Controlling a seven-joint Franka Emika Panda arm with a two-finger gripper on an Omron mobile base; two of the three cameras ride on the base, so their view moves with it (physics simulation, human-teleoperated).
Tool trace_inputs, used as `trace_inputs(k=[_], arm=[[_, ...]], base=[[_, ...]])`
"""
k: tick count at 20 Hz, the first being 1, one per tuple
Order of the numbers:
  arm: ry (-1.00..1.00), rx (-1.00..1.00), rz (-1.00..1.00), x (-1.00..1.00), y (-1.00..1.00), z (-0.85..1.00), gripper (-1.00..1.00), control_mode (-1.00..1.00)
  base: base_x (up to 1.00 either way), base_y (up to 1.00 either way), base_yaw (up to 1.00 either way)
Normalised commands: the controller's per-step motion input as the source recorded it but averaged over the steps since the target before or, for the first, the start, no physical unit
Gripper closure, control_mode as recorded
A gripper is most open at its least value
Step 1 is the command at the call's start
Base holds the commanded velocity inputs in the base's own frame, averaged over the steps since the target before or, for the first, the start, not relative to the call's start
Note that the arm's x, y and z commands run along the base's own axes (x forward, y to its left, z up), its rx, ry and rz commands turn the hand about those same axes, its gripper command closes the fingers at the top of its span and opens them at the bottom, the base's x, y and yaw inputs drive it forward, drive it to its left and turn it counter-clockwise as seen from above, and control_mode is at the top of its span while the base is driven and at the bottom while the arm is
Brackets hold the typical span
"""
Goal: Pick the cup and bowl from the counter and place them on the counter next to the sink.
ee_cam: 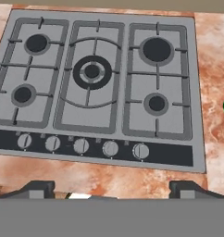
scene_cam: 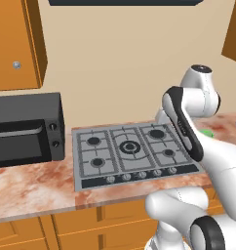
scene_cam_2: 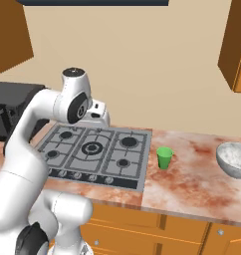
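Hand view: claw (ee_cam: 111,187) spread wide and empty above stove (ee_cam: 97,83), green cup (scene_cam_2: 164,158) on worktop (scene_cam_2: 192,184) just right of it, bowl (scene_cam_2: 235,159) farther right — best swing right, descend centred over cup, close gently.

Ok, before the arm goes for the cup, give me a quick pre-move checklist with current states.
1. Gripper open and empty: ok, the fingertips stand wide apart with nothing between them.
2. Cup upright and free to grab: ok, it stands on the counter just right of the stove.
3. Bowl upright, apart from the cup: ok.
4. Gripper lined up over the cup: not ok, the hand view looks down at the stove, with the cup at its right edge.
5. Path from stove to cup free of obstacles: ok, bare counter between them.
6. Drop spot beside the sink: cannot tell.
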Motion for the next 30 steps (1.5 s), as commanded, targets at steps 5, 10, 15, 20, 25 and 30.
trace_inputs(k=[5,10,15,20,25,30], arm=[[0.00,-0.10,-0.01,-0.02,-0.38,-0.28,-1.00,-1.00],[0.03,-0.07,-0.04,-0.01,-0.43,-0.11,-1.00,-1.00],[0.02,-0.01,-0.07,0.08,-0.50,-0.01,-1.00,-1.00],[0.03,0.00,-0.05,0.21,-0.60,0.00,-1.00,-1.00],[0.02,0.00,0.00,0.32,-0.62,0.00,-1.00,-1.00],[0.00,0.00,0.00,0.21,-0.61,-0.02,-1.00,-1.00]], base=[[0.00,0.00,0.00],[0.00,0.00,0.00],[0.00,0.00,0.00],[0.00,0.00,0.00],[0.00,0.00,0.00],[0.00,0.00,0.00]])
